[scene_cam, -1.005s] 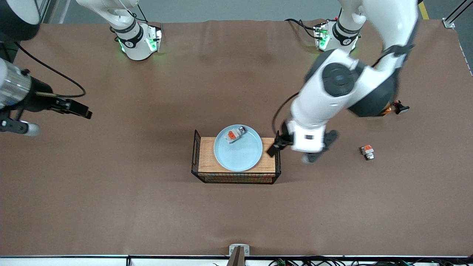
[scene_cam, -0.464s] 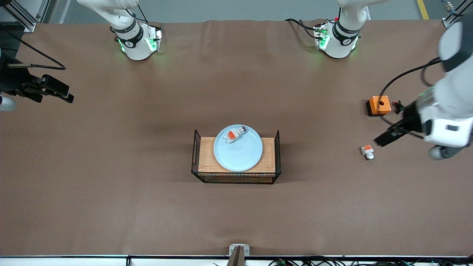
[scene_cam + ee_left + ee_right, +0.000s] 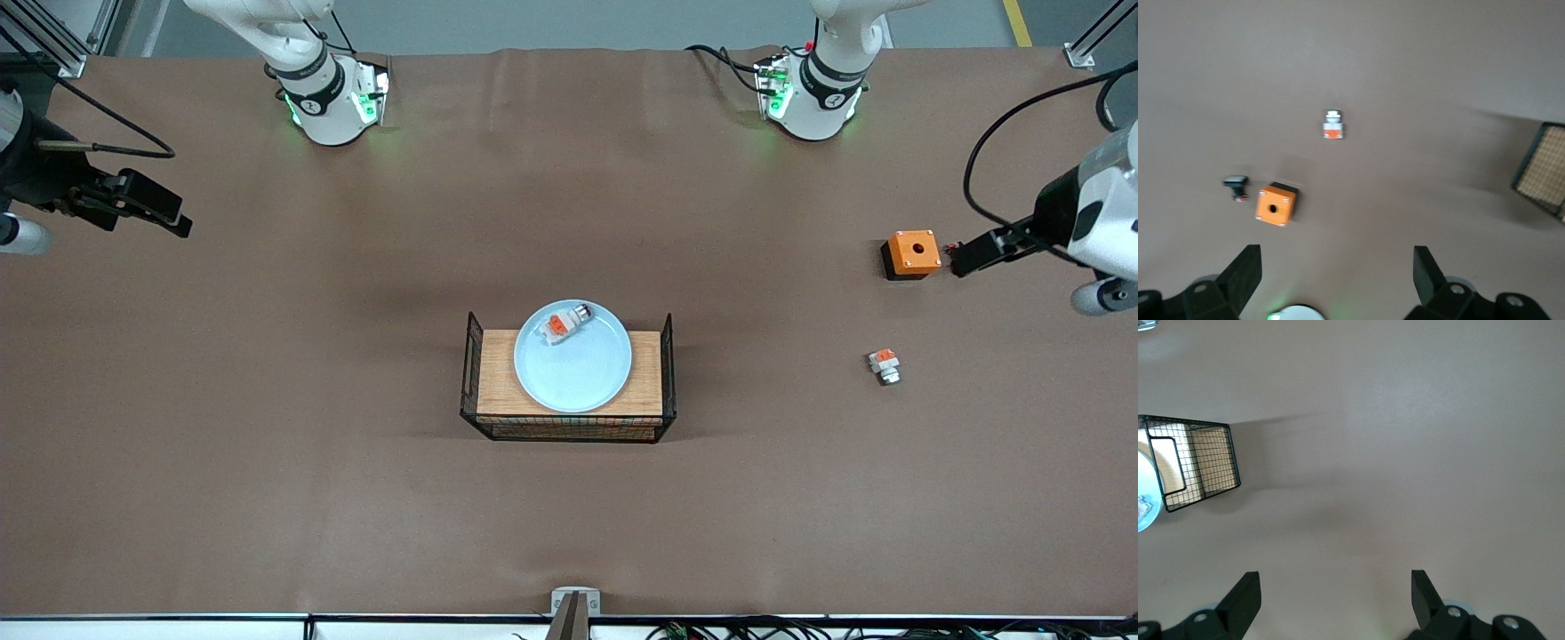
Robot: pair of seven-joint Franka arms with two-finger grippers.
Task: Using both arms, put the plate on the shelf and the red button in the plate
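Observation:
The pale blue plate [image 3: 573, 369] rests on a wooden board inside a black wire basket [image 3: 472, 373] at the table's middle. The red button [image 3: 564, 324] lies on its side on the plate, on the part nearer the robots' bases. A sliver of the plate shows in the right wrist view [image 3: 1145, 503]. My left gripper [image 3: 967, 256] is open and empty, up in the air beside the orange box [image 3: 912, 252]. My right gripper [image 3: 164, 216] is open and empty over bare table at the right arm's end. In both wrist views [image 3: 1338, 280] [image 3: 1336, 600] the jaws stand wide apart.
An orange square box with a hole [image 3: 1276, 204] sits toward the left arm's end, with a small dark part [image 3: 1237, 184] beside it. A white-and-orange part without a cap [image 3: 884, 365] lies nearer the front camera. The basket also shows in both wrist views [image 3: 1545, 175] [image 3: 1195, 463].
My left arm has swung away from beside the basket out to the left arm's end, ending by the orange box. My right gripper has drawn back toward its table end.

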